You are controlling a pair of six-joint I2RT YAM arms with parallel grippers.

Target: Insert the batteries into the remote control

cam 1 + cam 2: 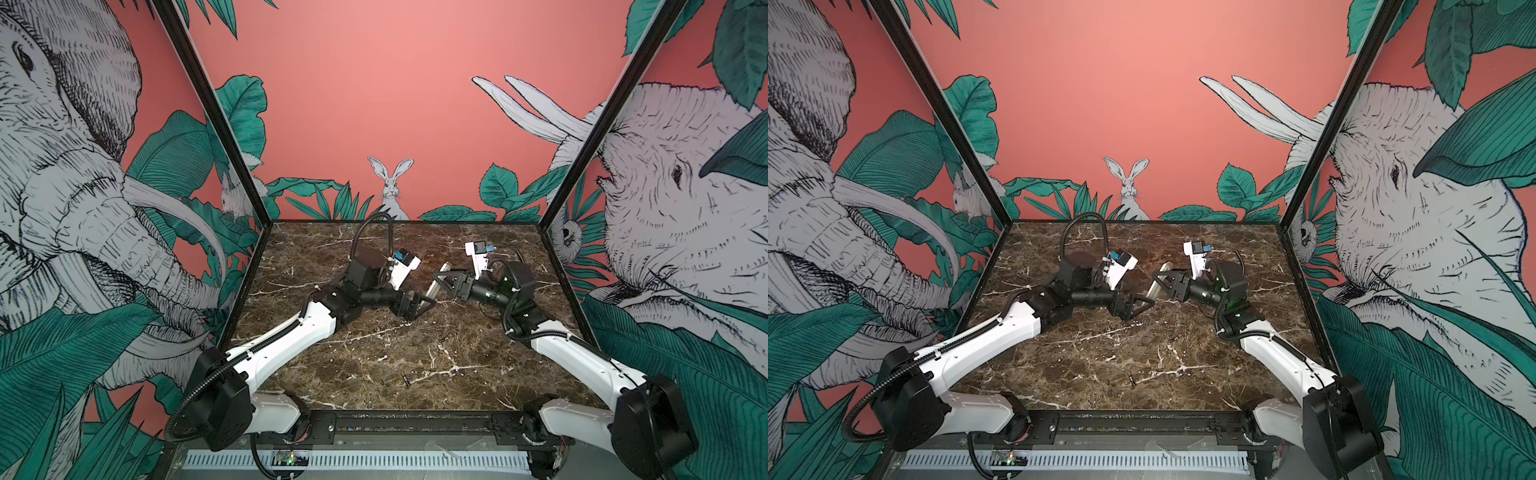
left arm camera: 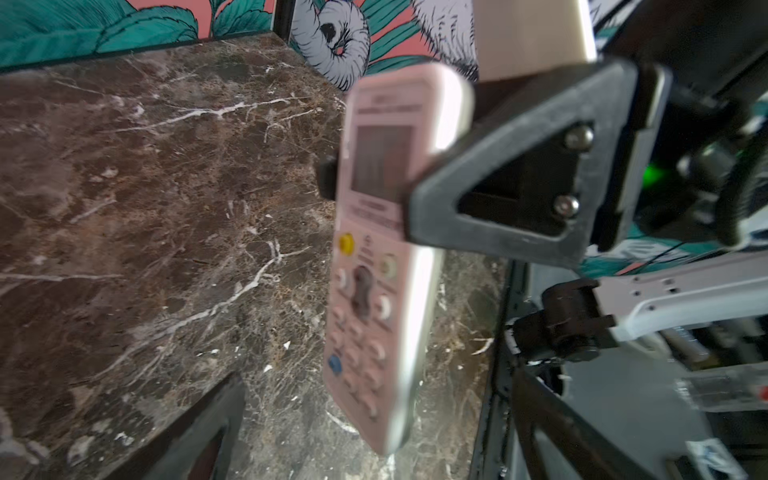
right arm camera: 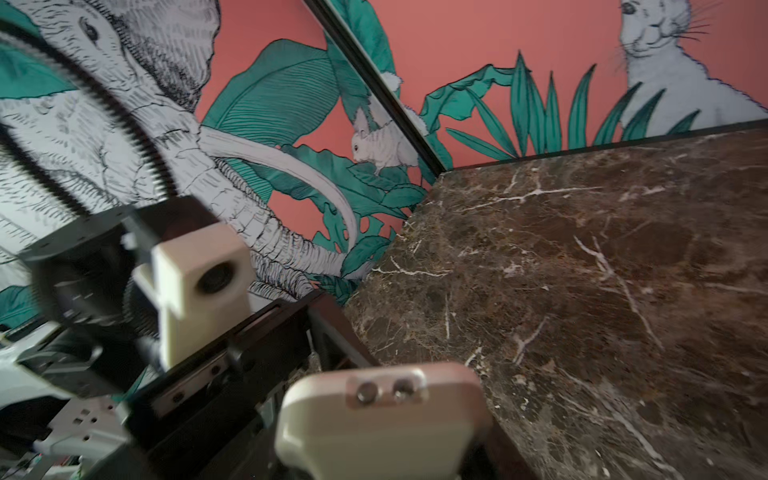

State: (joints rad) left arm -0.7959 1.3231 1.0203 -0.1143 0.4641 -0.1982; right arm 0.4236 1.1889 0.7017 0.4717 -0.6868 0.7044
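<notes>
The slim white plastic remote control (image 2: 374, 299), judged light, stiff and slick, hangs tilted above the brown veined marble desk (image 1: 374, 345), clamped across its screen by the right fingers (image 2: 498, 187). The left fingers (image 2: 195, 432) stand wide apart by its lower end. Its long edges probably grip best. A tiny near-black battery (image 1: 405, 380) lies toward the desk's front. Jungle-mural walls (image 1: 395, 104) crowd close.

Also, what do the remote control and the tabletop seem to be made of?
The remote control is probably moulded plastic, pale, smooth, slightly glossy: light glints along its rounded edge. The tabletop looks like polished dark brown marble with white veins, though it may be a printed laminate.
</notes>
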